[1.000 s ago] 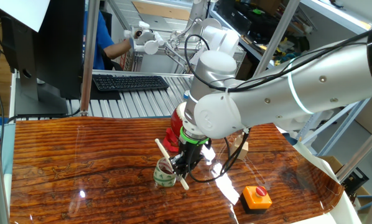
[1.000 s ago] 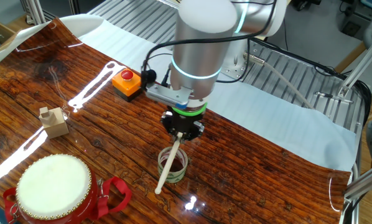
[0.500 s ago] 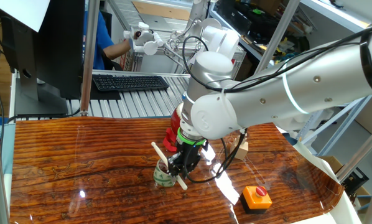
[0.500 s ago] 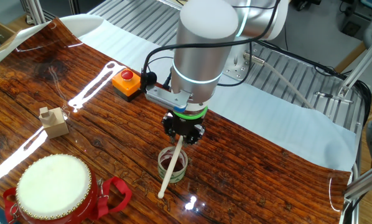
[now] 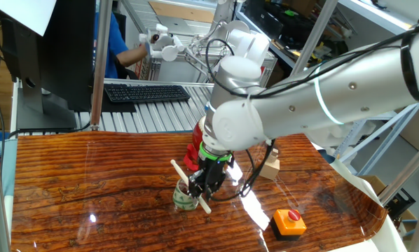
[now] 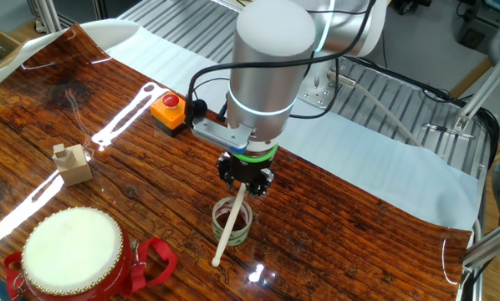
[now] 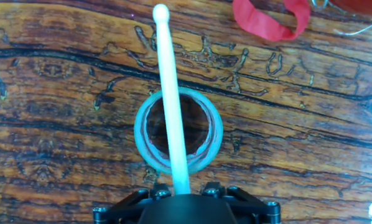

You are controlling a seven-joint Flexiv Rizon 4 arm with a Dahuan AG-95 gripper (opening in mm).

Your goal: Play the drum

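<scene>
The drum (image 6: 70, 249), red with a cream-white head, stands tilted on its red stand at the near left of the other fixed view. In one fixed view only a red part (image 5: 195, 151) shows behind the arm. Its red strap (image 7: 270, 20) lies at the top of the hand view. My gripper (image 6: 244, 179) (image 5: 204, 183) (image 7: 181, 194) is opening around a pale wooden drumstick (image 6: 229, 227) (image 5: 182, 176) (image 7: 170, 93). The stick slants down over a green-patterned tape roll (image 6: 244, 227) (image 5: 184, 202) (image 7: 214, 134), its tip pointing toward the drum. The fingertips are hidden in the hand view.
An orange box with a red button (image 6: 170, 110) (image 5: 289, 221) sits on the wooden table. A small wooden block (image 6: 72, 162) (image 5: 269, 166) stands beside the drum. A keyboard (image 5: 146, 92) and a person are beyond the table's far edge.
The gripper and drumstick have shifted slightly over the tape roll. The drum and the other objects have not moved.
</scene>
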